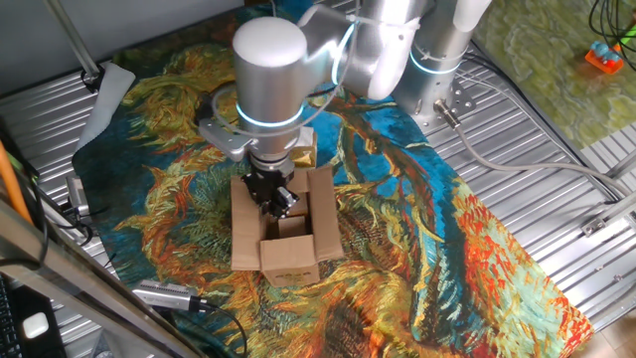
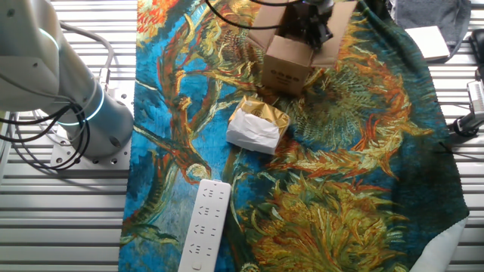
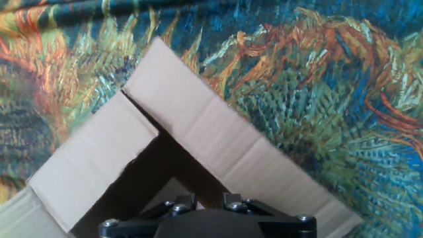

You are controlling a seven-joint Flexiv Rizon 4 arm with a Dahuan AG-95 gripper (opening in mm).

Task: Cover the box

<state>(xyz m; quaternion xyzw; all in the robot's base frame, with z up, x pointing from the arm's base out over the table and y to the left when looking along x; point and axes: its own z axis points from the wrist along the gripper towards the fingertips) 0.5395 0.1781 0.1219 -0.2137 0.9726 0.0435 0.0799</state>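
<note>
Flaps are the matter now: from one fixed view, the box (image 1: pixel 288 239) sits on the painted cloth (image 1: pixel 427 249) in the middle of the counter (image 1: pixel 556 129), with the side flaps spread wide and the near flap bent partly up, so I judge the closing is only begun. My fingers (image 1: pixel 279 203) hang right over the open mouth, close to the inner flap; if they are spread or clenched I cannot tell from here. In the other fixed view the box (image 2: pixel 291 60) is at the far edge, my fingers (image 2: pixel 310 29) dark above it, and a crumpled paper packet (image 2: pixel 257 127) lies close beside it and a white power strip (image 2: pixel 204 225) well apart from it. In the hand view I look down into the dark inside between two open flaps (image 3: pixel 218 125); my fingers show at the bottom. Next I think I must push one flap inward and down, without pressing the box sideways.
</note>
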